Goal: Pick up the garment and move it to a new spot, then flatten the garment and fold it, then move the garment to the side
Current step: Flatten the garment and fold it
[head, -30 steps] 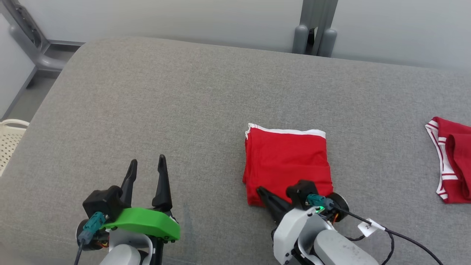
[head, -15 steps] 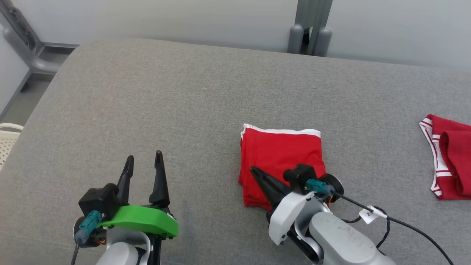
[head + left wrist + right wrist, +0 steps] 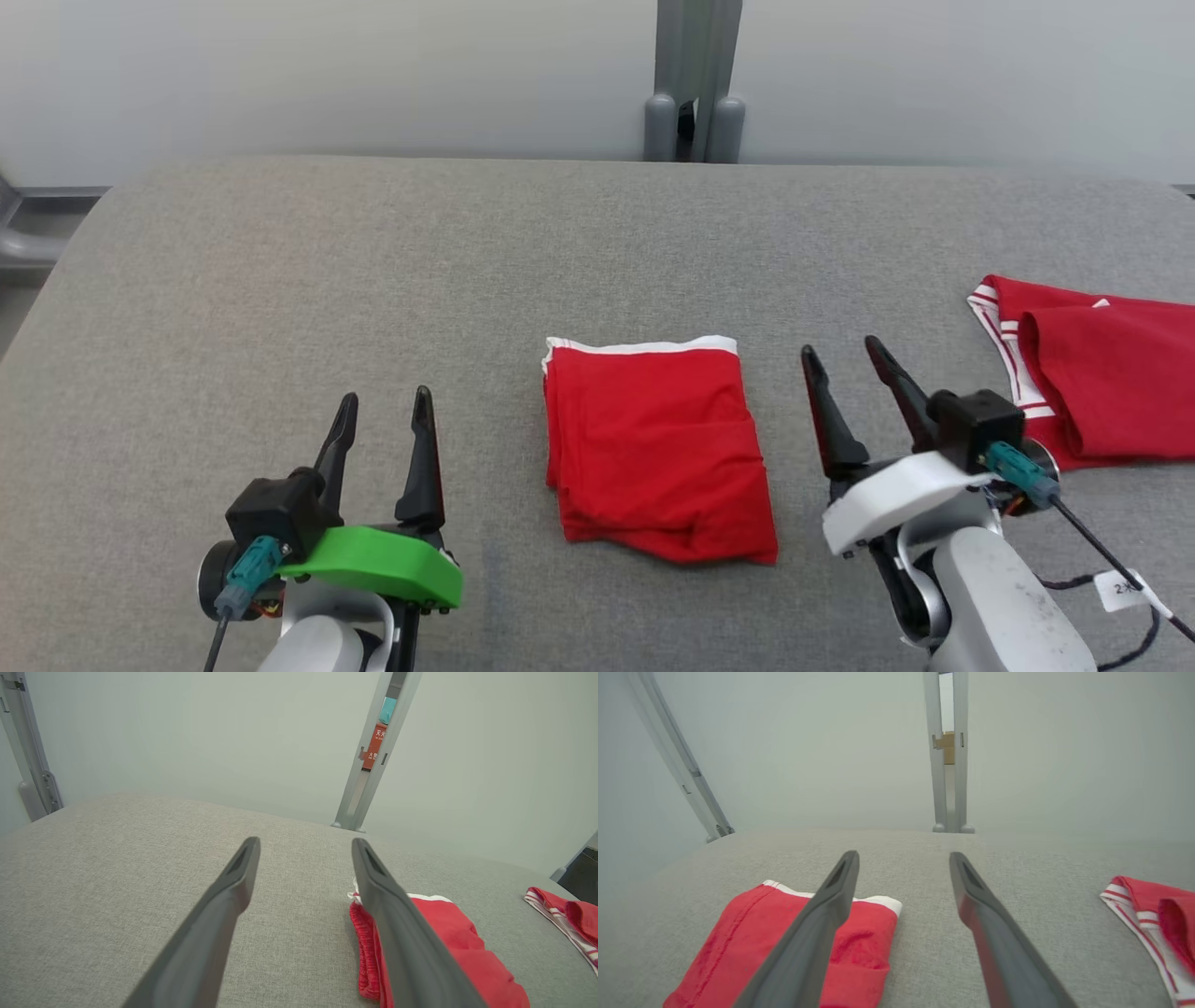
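The red garment (image 3: 658, 448) lies folded into a compact rectangle near the middle of the grey padded surface (image 3: 373, 261). Its white-trimmed edge is on the far side and its looser layers are toward the near side. It sits flat with nothing touching it, which suggests the folding is done and only the move to the side is left. The right gripper (image 3: 840, 347) hovers just right of the garment, its two dark fingers spread apart with nothing between them, so it has no hold on the cloth. In the right wrist view the garment shows on both sides of the left one of those fingers, clear of them. The left gripper (image 3: 385, 397) hangs at the near left, well apart from the garment, its fingers also spread and empty. It is probably parked out of the way, since one arm could shift so small a bundle. A second red garment (image 3: 1092, 373) with white stripes lies loosely at the right edge. A sideways move would need to keep the fold from opening and avoid landing on that piece.
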`<state>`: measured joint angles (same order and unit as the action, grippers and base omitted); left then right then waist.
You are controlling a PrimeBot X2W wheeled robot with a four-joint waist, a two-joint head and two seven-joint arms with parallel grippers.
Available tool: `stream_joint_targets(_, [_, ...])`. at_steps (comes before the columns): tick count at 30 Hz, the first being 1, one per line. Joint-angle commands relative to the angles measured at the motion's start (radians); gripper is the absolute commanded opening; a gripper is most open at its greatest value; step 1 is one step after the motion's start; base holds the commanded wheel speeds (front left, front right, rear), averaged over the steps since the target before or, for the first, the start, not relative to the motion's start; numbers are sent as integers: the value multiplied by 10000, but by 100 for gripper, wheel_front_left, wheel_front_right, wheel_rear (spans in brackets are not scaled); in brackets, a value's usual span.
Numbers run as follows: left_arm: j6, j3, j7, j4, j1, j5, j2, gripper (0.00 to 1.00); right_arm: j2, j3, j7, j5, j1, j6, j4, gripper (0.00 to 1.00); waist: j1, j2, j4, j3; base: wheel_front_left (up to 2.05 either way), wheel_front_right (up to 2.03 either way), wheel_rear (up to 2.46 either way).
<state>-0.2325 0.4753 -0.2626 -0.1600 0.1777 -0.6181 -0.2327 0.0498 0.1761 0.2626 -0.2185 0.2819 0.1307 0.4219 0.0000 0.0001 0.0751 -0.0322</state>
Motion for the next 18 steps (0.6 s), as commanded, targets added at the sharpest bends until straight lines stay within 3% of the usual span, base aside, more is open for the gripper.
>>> stream_joint_targets(1, [51,-102,-26,-77,-147,129,37,100,17,-284,24,125,-336,-2,-196,100,0,-1,-300,237,0,0,0])
stream_joint_targets(9, [291,-481,-26,-478,-716,524,120,100,17,-1579,25,331,-1611,-2,-1271,100,0,-1,-600,469,0,0,0])
stream_joint_targets(18, [383,-780,-26,-756,-1051,984,181,100,18,-1677,-163,306,-2219,-2,-1739,100,0,-1,-733,552,0,0,0])
